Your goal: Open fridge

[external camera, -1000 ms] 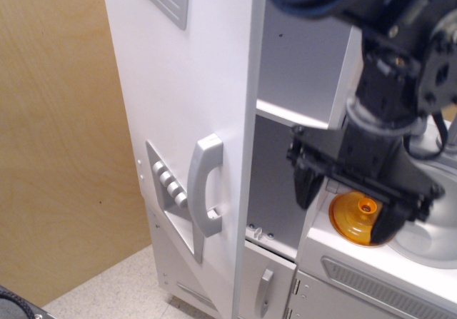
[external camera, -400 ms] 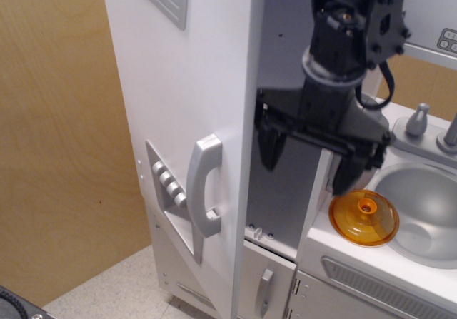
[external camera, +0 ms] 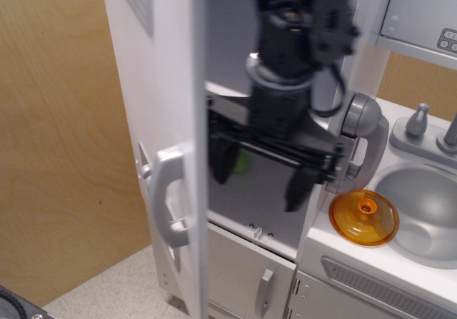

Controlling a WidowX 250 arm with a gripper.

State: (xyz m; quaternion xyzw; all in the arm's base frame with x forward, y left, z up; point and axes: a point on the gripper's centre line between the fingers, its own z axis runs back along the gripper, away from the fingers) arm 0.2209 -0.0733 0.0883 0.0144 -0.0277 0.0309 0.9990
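Note:
The fridge (external camera: 164, 69) is a tall white toy cabinet at the left. Its large door (external camera: 178, 105) stands swung out towards me, nearly edge-on, with the curved grey handle (external camera: 170, 199) on its front. The interior and a white shelf (external camera: 228, 90) show behind it. My black gripper (external camera: 260, 174) hangs inside the opening, jaws spread wide and empty. Its left finger (external camera: 221, 158) is close to the door's inner face. A small green object (external camera: 243, 163) sits inside, behind the fingers.
A grey toy phone handset (external camera: 364, 137) hangs right of the opening. An orange lid (external camera: 364, 218) lies on the counter beside the grey sink (external camera: 421, 205) and faucet (external camera: 418, 121). The smaller lower door (external camera: 250, 272) is shut. A wooden wall (external camera: 57, 133) is at the left.
The fridge door has swung further open to the left. My gripper has moved left and down, from beside the counter into the fridge opening.

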